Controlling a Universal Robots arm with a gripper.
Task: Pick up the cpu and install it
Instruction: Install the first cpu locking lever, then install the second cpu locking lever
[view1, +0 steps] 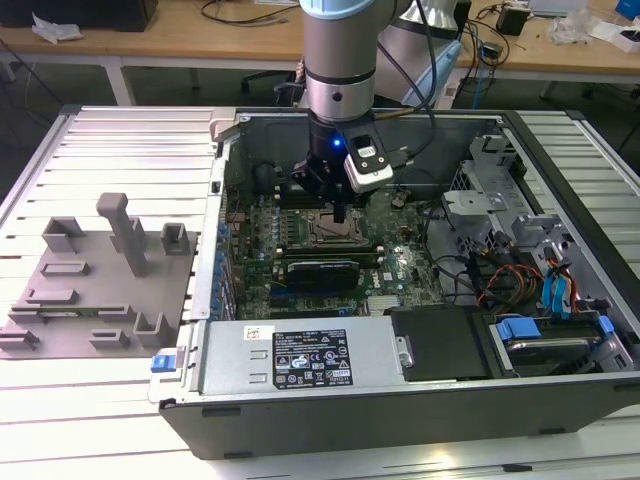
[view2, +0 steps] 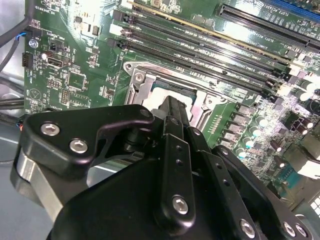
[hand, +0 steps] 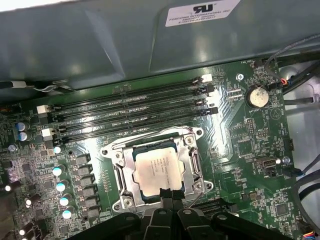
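Silvery cpu (hand: 156, 171) in socket (hand: 192, 165), touching jaws' tips.

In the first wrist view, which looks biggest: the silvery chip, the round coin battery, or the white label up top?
1. White label, though cut off by the frame.
2. Silvery chip.
3. Coin battery.

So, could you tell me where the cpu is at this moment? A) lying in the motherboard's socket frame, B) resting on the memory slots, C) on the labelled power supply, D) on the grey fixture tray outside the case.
A: in the first wrist view the cpu lies flat inside the socket frame, with the gripper at its edge.
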